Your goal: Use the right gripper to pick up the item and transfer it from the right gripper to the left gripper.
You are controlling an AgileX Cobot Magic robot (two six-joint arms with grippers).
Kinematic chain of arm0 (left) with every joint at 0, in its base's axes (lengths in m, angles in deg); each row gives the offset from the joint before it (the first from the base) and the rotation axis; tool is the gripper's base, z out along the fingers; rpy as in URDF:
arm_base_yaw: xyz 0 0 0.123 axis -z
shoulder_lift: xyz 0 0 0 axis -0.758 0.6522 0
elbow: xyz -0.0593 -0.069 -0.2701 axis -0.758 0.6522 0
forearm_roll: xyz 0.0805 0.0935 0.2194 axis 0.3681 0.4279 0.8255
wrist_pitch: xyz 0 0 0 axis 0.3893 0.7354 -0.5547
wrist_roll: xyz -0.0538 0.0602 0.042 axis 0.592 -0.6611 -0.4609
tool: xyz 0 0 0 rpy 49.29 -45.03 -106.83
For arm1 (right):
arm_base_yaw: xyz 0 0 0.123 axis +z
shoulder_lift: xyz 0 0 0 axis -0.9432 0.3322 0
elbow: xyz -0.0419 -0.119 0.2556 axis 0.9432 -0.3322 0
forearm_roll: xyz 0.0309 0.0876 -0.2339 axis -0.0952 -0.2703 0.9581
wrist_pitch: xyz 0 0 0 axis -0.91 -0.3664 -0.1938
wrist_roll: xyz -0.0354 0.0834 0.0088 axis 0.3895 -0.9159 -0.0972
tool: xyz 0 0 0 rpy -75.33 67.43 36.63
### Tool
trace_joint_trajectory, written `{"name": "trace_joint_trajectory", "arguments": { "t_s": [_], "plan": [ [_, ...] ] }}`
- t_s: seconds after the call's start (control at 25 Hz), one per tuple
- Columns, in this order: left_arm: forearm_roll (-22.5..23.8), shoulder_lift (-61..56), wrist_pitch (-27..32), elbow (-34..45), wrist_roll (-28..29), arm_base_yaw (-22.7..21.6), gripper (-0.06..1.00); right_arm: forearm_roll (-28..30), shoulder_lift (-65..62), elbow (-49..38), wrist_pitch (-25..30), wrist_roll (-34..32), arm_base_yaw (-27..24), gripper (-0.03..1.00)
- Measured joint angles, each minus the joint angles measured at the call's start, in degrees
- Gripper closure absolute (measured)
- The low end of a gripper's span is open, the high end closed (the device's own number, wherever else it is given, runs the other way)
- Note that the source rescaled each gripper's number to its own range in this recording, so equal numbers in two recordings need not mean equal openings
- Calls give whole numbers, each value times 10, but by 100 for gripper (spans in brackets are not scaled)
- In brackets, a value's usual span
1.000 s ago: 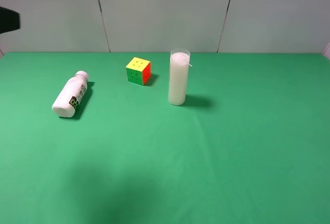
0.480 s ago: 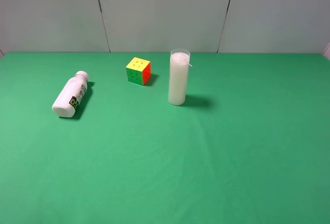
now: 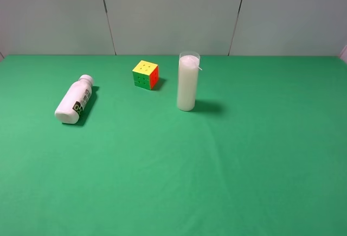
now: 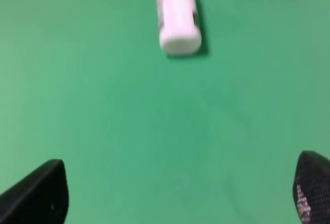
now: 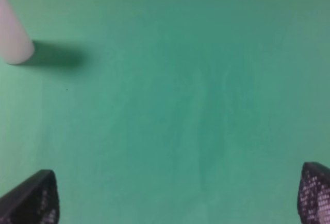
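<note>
Lying toppled well left of candle (image 3: 187,82), bottle (image 3: 74,100) exposed on bare green cloth (image 3: 217,165); puzzle cube (image 3: 146,74) sitting between, nearer candle.

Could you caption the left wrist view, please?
Open left gripper above the green cloth, bottle lying ahead.

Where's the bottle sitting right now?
In the exterior high view the bottle lies on its side at the left of the green cloth, apart from the puzzle cube to its right.
</note>
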Motion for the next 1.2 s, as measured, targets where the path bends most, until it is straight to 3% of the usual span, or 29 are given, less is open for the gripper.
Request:
{"name": "trace_joint_trajectory", "arguments": {
  "t_s": [0.16, 0.8, 1.2],
  "plan": [
    [0, 1, -15, 37, 0, 0, 1, 0, 0, 0, 0, 0, 0, -3],
    [0, -1, -23, 39, -1, 0, 1, 0, 0, 0, 0, 0, 0, -3],
    [1, -93, -25, 39, -2, 0, 2, 0, 0, 0, 0, 0, 0, -3]
  ]
}}
